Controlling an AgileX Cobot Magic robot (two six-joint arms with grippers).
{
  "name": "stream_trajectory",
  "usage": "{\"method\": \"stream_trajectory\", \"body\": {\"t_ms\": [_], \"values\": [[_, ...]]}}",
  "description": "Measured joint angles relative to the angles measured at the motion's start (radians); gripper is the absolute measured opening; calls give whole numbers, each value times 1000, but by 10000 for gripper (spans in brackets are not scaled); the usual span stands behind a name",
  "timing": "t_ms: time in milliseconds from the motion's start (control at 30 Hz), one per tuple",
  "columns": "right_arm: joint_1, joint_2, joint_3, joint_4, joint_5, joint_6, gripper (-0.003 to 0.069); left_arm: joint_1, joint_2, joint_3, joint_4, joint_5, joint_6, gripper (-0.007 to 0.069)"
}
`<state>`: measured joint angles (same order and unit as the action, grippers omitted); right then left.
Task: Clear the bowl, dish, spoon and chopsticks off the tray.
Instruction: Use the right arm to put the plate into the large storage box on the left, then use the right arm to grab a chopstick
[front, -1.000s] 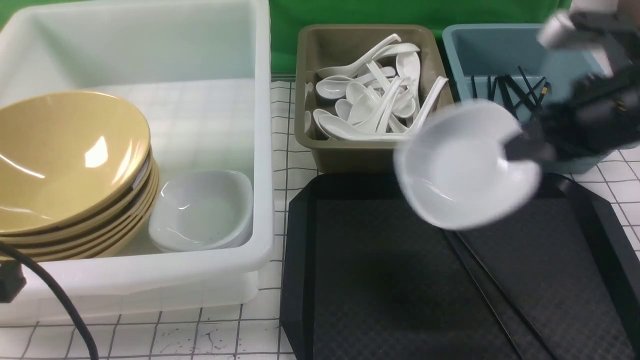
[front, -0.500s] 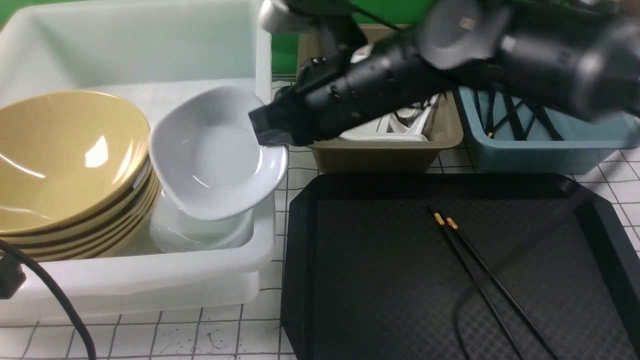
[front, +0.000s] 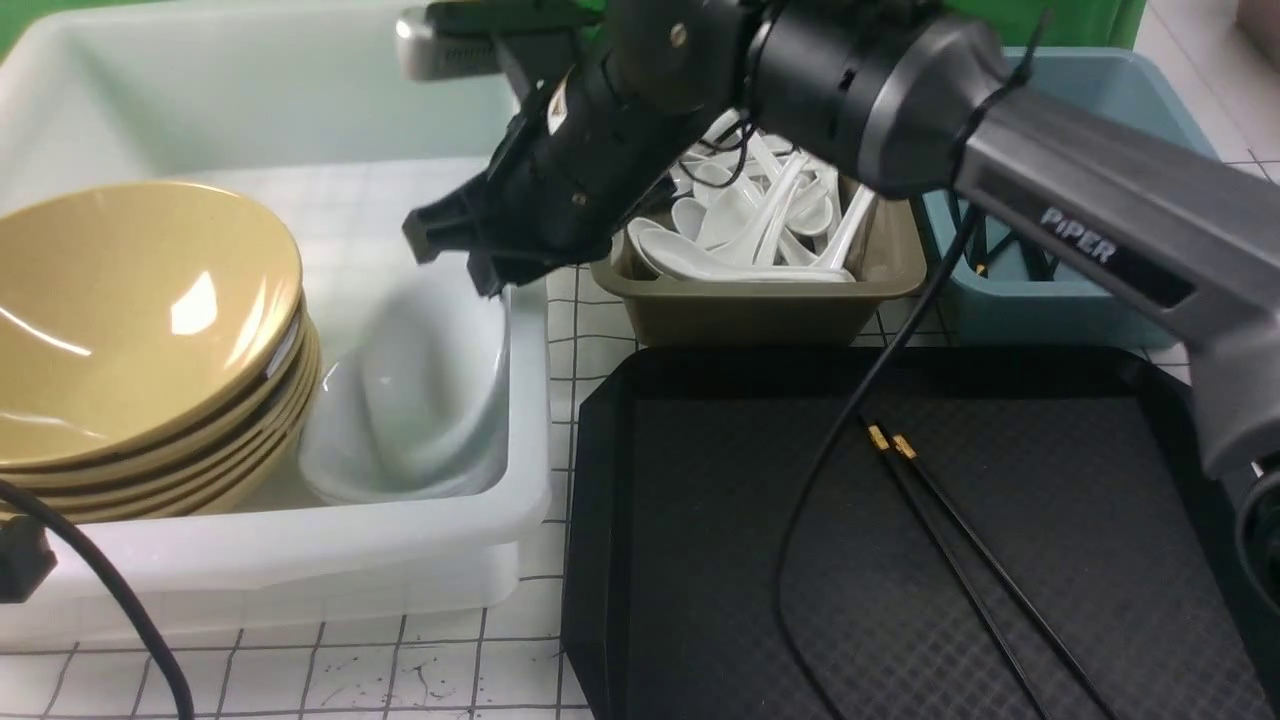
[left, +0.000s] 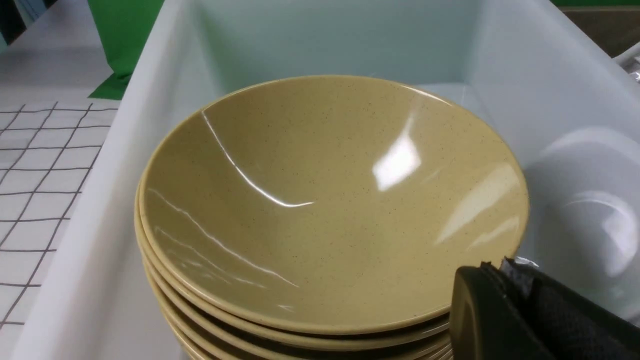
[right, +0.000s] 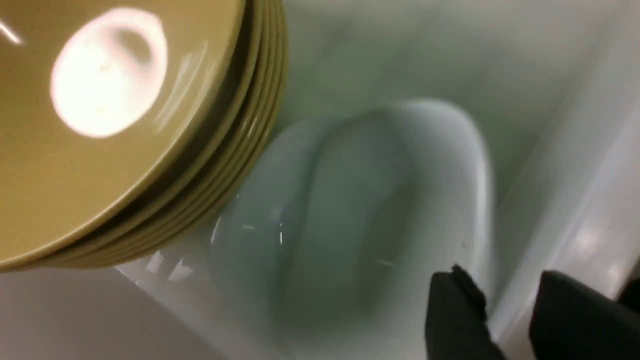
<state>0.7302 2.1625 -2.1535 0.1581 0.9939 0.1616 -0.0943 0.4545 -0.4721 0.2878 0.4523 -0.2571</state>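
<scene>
The white tub (front: 530, 500) sits at nine o'clock of the tray (front: 700, 560) as my drop-off, and I sort by kind there. The bowl (front: 130, 310) tops the yellow stack. The dish (front: 420, 390) lies tilted at that stack's three o'clock, blurred, probably settling. Only the chopsticks (front: 950, 562) lie on the tray, not yet cleared. My right arm stretches from four o'clock toward ten, over the tub wall. My right gripper (front: 455, 258) hangs above the dish, fingers apart and empty. My left gripper (left: 492, 280) sits pinched together beside the bowl.

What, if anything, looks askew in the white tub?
The white dish stands steeply tilted in the white tub, beside the stacked yellow bowls, not lying flat; its outline is blurred.
</scene>
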Motion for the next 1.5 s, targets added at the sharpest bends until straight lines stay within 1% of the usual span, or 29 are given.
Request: {"method": "stream_trajectory", "body": {"t_ms": [33,67,100,133,167,233,300,367,400,433,500,533,600,633,667,700,767,867,933,1033,1200,1433,1500], "values": [[1,0,-2,-1,1,-5,330,-1,0,0,0,0,0,-6],[2,-1,-3,-2,4,-9,341,-1,0,0,0,0,0,-6],[2,-4,-5,-8,11,-26,370,-2,0,0,0,0,0,-6],[2,-7,-5,-11,16,-34,377,-3,0,0,0,0,0,-6],[2,-24,-5,-27,64,-76,398,-3,0,0,0,0,0,-6],[3,-53,-5,-70,132,-105,406,-3,0,0,-1,1,0,-6],[5,-89,9,-151,205,-126,410,-3,0,0,-2,1,0,-6],[-4,-164,82,-281,229,-129,412,-3,-2,0,-14,1,0,-6],[-8,-179,103,-300,230,-127,412,-3,-2,0,-15,1,0,-6],[-33,-217,178,-331,230,-122,412,-3,-4,0,-24,1,0,-6],[-100,-290,339,-353,229,-117,412,-3,-5,0,-39,1,0,-6],[-132,-323,413,-349,222,-124,412,-3,-5,0,-51,0,0,-6],[-227,-377,625,-314,183,-156,409,-3,-8,4,-79,-9,-1,-6],[-244,-384,680,-304,173,-162,407,-3,-8,5,-81,-11,-1,-6],[-308,-401,798,-261,134,-181,398,-3,-8,21,-92,-38,-1,-6],[-347,-407,884,-229,109,-194,388,-3,-8,32,-98,-57,-1,-6],[-382,-409,966,-197,69,-204,375,-3,-8,49,-102,-85,-1,-6],[-407,-413,1088,-158,-55,-219,337,-3,-8,59,-105,-122,-1,-6],[-408,-413,1133,-144,-147,-219,311,-3,-8,65,-105,-157,-1,-6],[-408,-417,1145,-115,-202,-219,280,-3,-8,81,-105,-192,-1,-6],[-408,-417,1145,-83,-219,-230,244,-3,-8,103,-105,-218,-1,-6],[-408,-377,1134,-80,-229,-267,235,-3,-8,107,-105,-236,-1,-6],[-408,-371,1130,-80,-225,-276,212,-3,-8,108,-105,-237,-1,-6]]}}
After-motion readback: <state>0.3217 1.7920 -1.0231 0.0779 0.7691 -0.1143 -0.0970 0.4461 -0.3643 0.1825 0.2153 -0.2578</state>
